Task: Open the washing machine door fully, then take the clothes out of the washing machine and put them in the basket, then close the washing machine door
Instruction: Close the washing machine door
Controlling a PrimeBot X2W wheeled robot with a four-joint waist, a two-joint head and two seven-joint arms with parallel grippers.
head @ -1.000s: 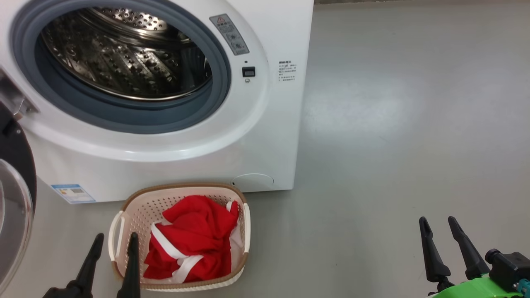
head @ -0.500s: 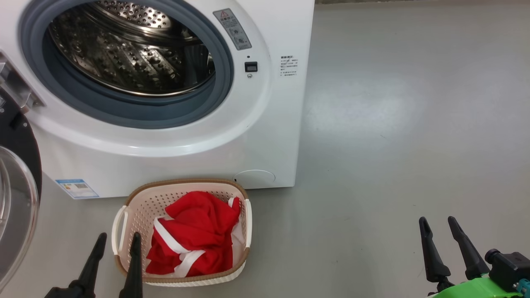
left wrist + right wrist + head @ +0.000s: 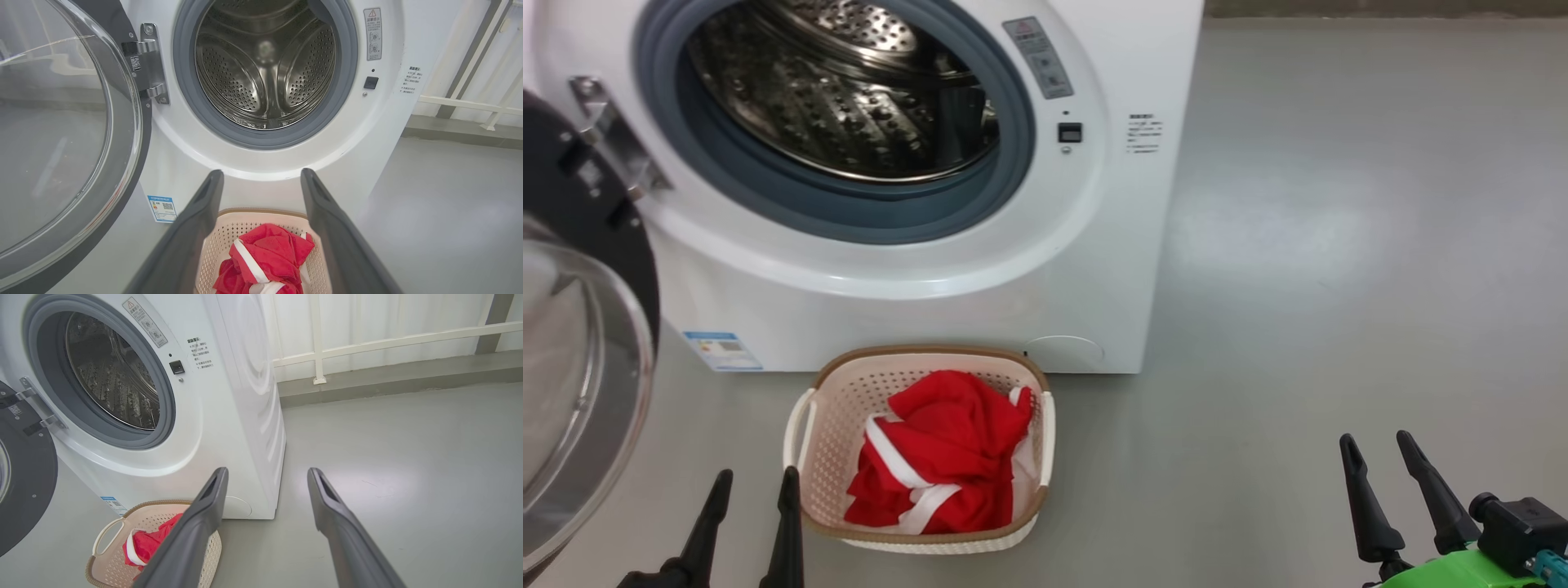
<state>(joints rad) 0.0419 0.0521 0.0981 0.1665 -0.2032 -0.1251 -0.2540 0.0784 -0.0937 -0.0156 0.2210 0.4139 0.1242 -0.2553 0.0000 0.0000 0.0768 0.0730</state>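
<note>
The white washing machine [image 3: 1111, 245] [image 3: 380, 134] [image 3: 229, 416] stands with its steel drum [image 3: 849, 106] [image 3: 265, 69] bare. Its black-rimmed glass door [image 3: 580, 367] [image 3: 61, 134] [image 3: 24, 490] hangs wide open at the left. On the floor in front sits the cream basket [image 3: 825, 425] [image 3: 212, 249] [image 3: 106, 543], holding the red clothes [image 3: 947, 457] [image 3: 265, 261] [image 3: 147, 543] with white bands. My left gripper [image 3: 756, 482] [image 3: 261, 175] is open and empty, just left of the basket. At the lower right my right gripper [image 3: 1376, 445] [image 3: 265, 473] is open over bare floor.
Grey floor [image 3: 1339, 245] stretches to the right of the machine. A white railing and wall [image 3: 388, 339] stand behind. The open door juts out at the left, close to my left arm.
The whole head view has shifted, so the machine and basket sit further right: the camera moved. More of the open door shows at the left. Both grippers stay open.
</note>
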